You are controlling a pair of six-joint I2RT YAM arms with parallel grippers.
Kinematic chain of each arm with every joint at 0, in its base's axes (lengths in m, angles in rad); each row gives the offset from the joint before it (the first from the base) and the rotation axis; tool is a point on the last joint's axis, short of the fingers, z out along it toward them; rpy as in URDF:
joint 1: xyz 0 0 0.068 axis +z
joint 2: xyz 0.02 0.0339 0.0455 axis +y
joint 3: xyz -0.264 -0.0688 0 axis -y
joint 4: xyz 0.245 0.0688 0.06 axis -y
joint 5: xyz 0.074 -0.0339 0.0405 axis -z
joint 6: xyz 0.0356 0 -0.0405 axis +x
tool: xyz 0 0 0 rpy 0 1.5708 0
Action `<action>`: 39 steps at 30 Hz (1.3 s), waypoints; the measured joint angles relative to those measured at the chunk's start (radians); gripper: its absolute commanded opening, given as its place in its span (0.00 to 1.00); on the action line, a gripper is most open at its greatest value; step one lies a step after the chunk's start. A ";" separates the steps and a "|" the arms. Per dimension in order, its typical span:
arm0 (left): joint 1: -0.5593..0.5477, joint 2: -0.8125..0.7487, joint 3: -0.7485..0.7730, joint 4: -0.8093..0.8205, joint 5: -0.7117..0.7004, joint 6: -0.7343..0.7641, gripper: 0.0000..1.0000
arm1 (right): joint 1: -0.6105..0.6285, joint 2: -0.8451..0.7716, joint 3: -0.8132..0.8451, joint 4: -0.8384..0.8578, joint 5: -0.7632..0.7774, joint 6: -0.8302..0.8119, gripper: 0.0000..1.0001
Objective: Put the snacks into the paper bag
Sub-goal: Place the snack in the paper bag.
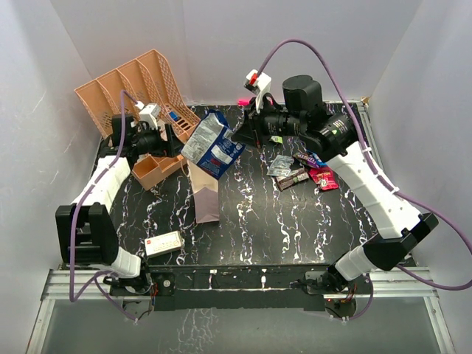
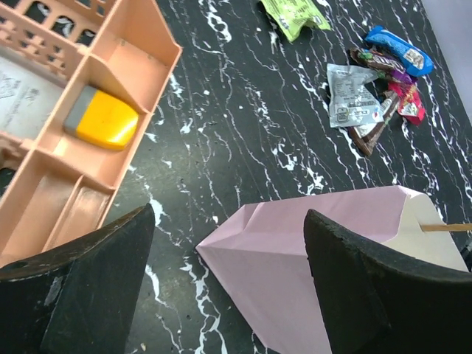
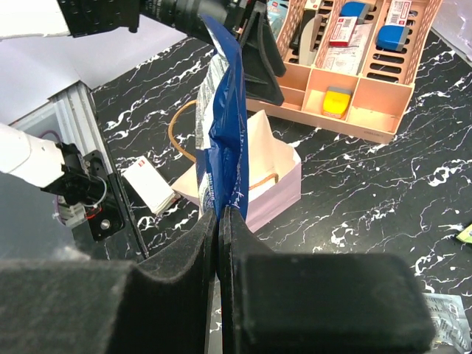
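Right wrist view: the right gripper (image 3: 219, 214) is pinched shut on an edge of the blue packet (image 3: 225, 125), which juts out from the fingers above the mouth of the paper bag (image 3: 276, 184). The wide packet could snag the rim and topple the bag, since the left gripper (image 2: 228, 221) gapes wide around it, clamping nothing.

The right gripper (image 1: 236, 139) holds the large blue bag (image 1: 210, 144) just above the paper bag (image 1: 204, 195), left of the table's (image 1: 258, 228) middle. Small wrappers (image 1: 299, 171) cluster toward the right edge.
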State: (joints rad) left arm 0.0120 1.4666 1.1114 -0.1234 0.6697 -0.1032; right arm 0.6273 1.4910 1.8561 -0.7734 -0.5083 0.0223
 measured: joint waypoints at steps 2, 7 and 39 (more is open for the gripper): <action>-0.014 0.023 0.004 0.008 0.013 -0.002 0.78 | 0.001 -0.002 -0.006 -0.001 0.001 -0.002 0.08; -0.067 0.050 0.008 0.013 0.057 -0.002 0.74 | 0.001 -0.002 -0.006 0.000 0.001 -0.002 0.08; -0.080 -0.182 -0.152 -0.038 0.063 0.117 0.68 | 0.049 -0.002 0.006 -0.043 0.109 -0.094 0.08</action>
State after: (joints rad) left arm -0.0677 1.2846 0.9592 -0.1612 0.7322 0.0135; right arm 0.6762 1.4891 1.8626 -0.8165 -0.3996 -0.0719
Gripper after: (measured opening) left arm 0.686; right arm 0.081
